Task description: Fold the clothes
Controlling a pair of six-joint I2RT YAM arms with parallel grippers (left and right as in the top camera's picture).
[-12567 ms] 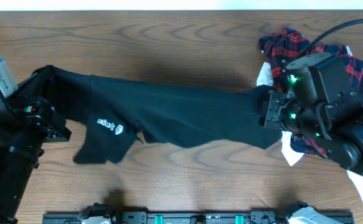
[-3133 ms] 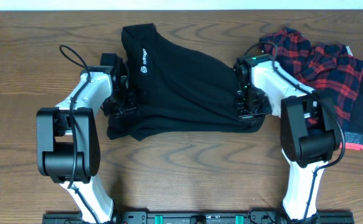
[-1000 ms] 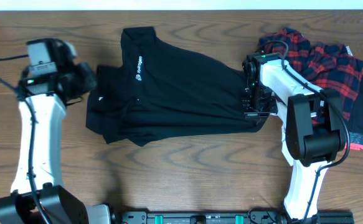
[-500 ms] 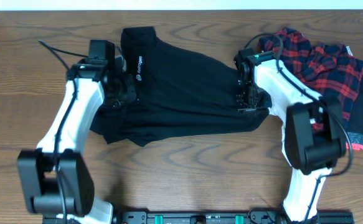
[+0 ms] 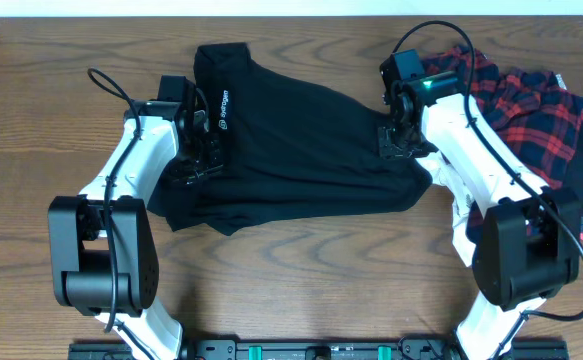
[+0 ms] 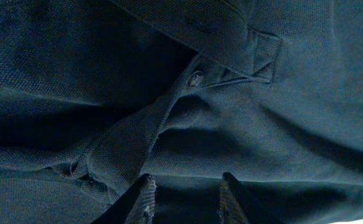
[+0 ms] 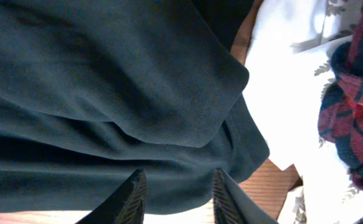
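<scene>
On the table [image 5: 301, 290], the black shirt [image 5: 301, 160] lies rumpled, white logo [image 5: 222, 112] up.

Left arm [image 5: 121, 185] and right arm [image 5: 481, 150]: 2 white shells, black joints, thin black cables [image 5: 104, 80]. Green light [image 5: 429, 83] on the right arm. Left gripper [image 6: 184, 186] fingers [image 6: 145, 199] dark, tapered.

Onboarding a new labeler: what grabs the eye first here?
The black shirt sprawls across the middle, partly folded, with a small white logo near its upper-left edge. The left gripper and right gripper sit open over its left and right edges. A red-and-navy plaid garment lies heaped at the far right.
</scene>
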